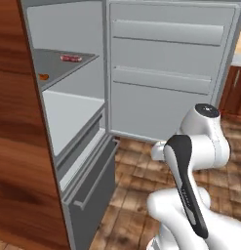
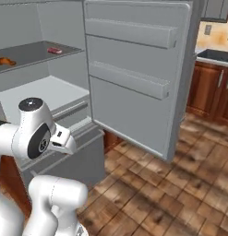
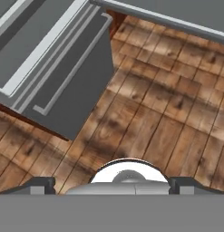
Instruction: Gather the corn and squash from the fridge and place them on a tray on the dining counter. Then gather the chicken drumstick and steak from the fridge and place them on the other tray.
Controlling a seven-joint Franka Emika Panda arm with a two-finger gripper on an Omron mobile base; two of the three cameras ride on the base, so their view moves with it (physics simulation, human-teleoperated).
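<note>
1. Steak, a flat red-and-white slab, lay near the grey fridge shelf's back edge; an orange-brown chicken drumstick lay at its front.
2. Gripper fingers stood apart, empty, aimed floorward.
3. Risk: a deep reach could strike the open fridge door.

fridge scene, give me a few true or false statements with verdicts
1. The fridge door stands open. True.
2. The steak lies on the wooden floor. False: it lies on the upper grey shelf inside the fridge.
3. An orange-brown item sits on the same shelf as the steak. True; too small to name for sure.
4. The gripper holds the steak. False: its fingers are spread apart with nothing between them, above the floor.
5. The door's racks are full of bottles. False: they hold nothing.
</note>
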